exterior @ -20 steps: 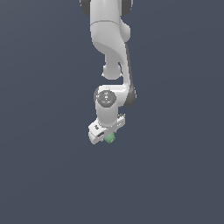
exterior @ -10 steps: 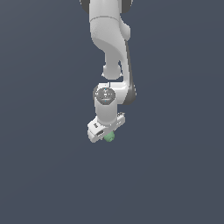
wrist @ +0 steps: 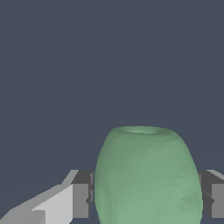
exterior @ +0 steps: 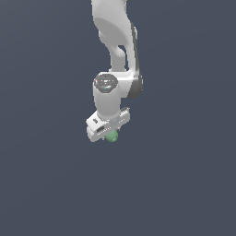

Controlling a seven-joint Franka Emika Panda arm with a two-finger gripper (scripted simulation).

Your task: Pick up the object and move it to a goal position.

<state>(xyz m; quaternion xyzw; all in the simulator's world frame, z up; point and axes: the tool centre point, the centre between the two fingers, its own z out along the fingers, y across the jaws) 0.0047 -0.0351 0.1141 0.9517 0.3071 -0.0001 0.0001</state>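
Note:
The object (exterior: 112, 137) is a small matte green rounded lump that peeks out just under the white gripper (exterior: 109, 133) in the exterior view. Up close in the wrist view the object (wrist: 148, 175) fills the space between the two dark finger pads (wrist: 81, 200), which press on both of its sides. Its flattened, dimpled end points to the top of the wrist view. The gripper is shut on it and holds it off the plain grey ground. The arm hangs down from the upper middle of the exterior view.
A uniform dark grey-blue surface (exterior: 46, 184) is all that surrounds the arm in both views. No other objects, containers or edges show.
The gripper with the green object in it has risen slightly in the exterior view over the last second. The hold on it looks unchanged.

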